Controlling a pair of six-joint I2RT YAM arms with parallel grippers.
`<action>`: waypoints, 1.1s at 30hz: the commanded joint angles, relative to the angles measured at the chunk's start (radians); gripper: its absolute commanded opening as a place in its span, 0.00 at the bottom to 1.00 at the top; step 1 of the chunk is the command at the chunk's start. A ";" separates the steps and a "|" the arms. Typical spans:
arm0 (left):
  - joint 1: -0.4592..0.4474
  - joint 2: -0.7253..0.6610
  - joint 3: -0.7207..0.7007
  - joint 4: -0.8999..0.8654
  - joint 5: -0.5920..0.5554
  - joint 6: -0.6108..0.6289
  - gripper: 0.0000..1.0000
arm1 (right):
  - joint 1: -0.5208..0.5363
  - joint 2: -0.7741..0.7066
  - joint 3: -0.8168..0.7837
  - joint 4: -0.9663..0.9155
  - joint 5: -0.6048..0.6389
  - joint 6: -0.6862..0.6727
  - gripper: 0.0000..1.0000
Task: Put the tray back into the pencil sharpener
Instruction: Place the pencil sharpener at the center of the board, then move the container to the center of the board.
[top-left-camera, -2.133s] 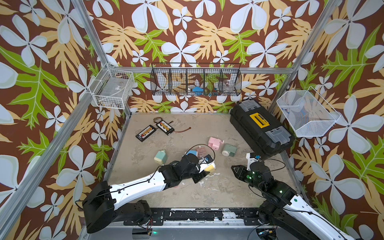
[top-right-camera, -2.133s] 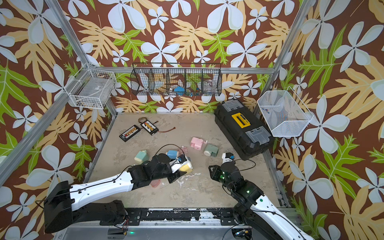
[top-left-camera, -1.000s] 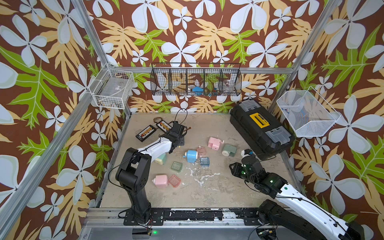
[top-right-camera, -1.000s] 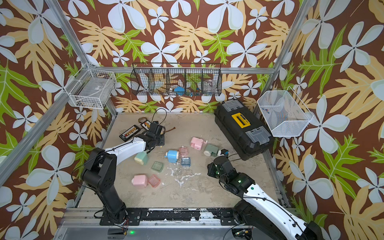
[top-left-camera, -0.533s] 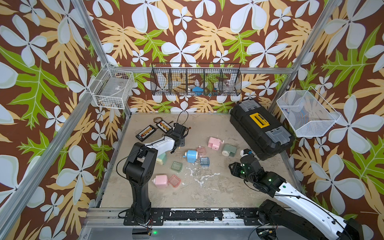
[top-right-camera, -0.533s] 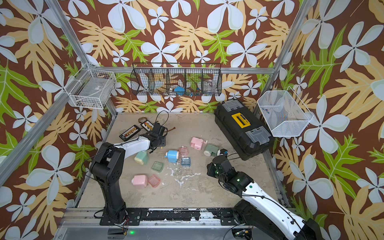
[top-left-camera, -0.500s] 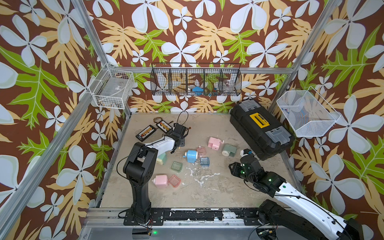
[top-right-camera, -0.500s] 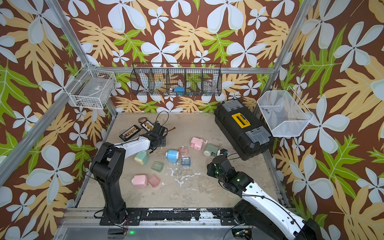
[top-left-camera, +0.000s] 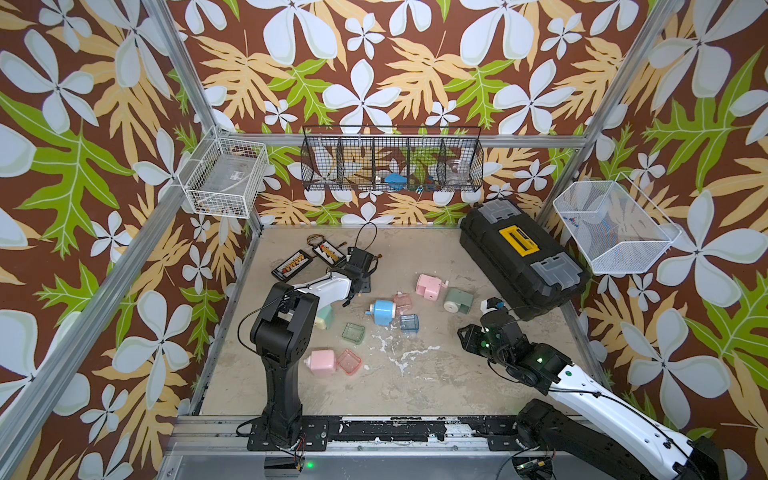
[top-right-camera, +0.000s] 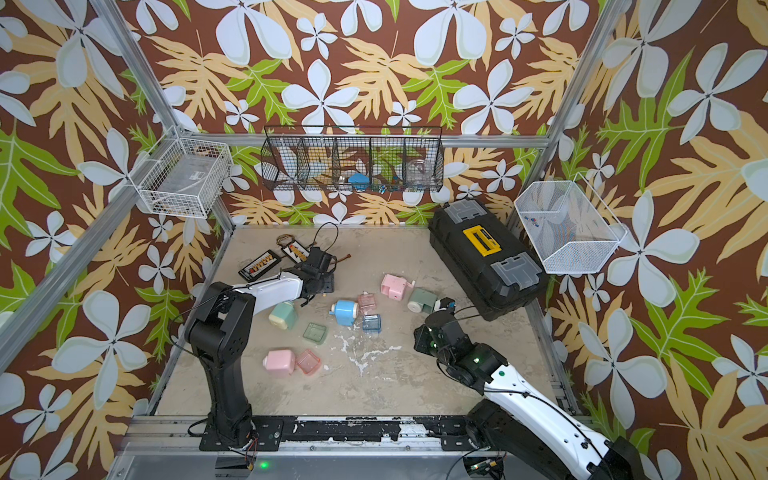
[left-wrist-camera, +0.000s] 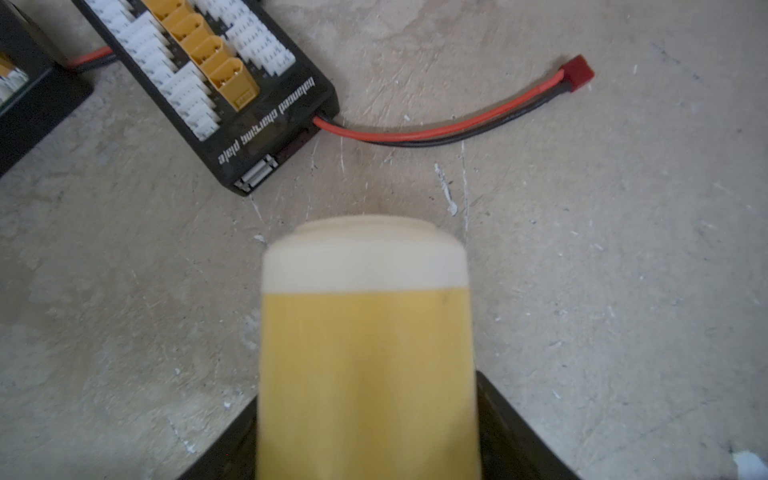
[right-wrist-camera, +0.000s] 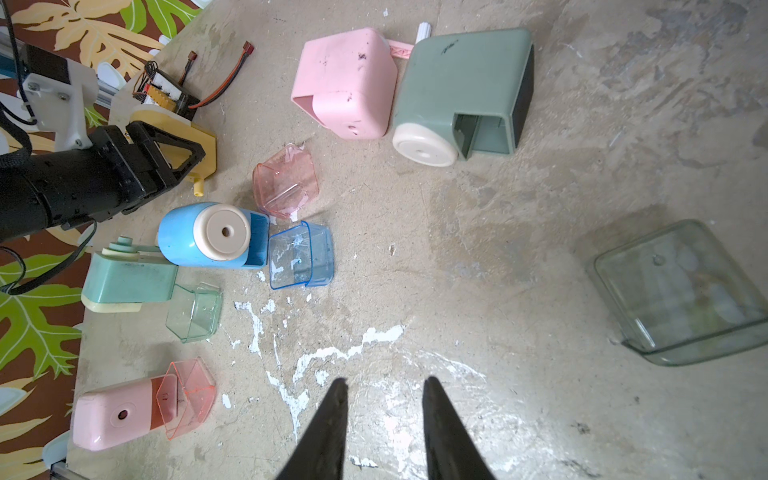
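Six sharpeners and five loose trays are lying on the table, L gripper is straddling the yellow sharpener (blurred, can't tell if gripping), R gripper is hovering empty w/ fingers narrowly apart, clear greyish tray lying nearby.

Tabletop: rough, matt, stone-like, flecked with white scrapes. Blue tray and grey-green tray: clear, smooth, glossy plastic. Pink sharpener: opaque matt plastic, dark scuffs. Wire basket: black metal mesh. Toolbox: black matt plastic.
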 joint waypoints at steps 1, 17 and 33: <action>0.002 0.004 0.014 -0.007 0.006 -0.006 0.75 | 0.001 -0.003 0.008 -0.003 -0.002 -0.008 0.33; 0.003 -0.444 -0.114 0.044 0.065 -0.002 0.90 | 0.001 0.048 0.043 -0.007 -0.021 -0.079 0.36; 0.002 -1.098 -0.586 0.129 0.296 0.071 0.81 | 0.050 0.631 0.369 0.028 -0.111 -0.273 0.53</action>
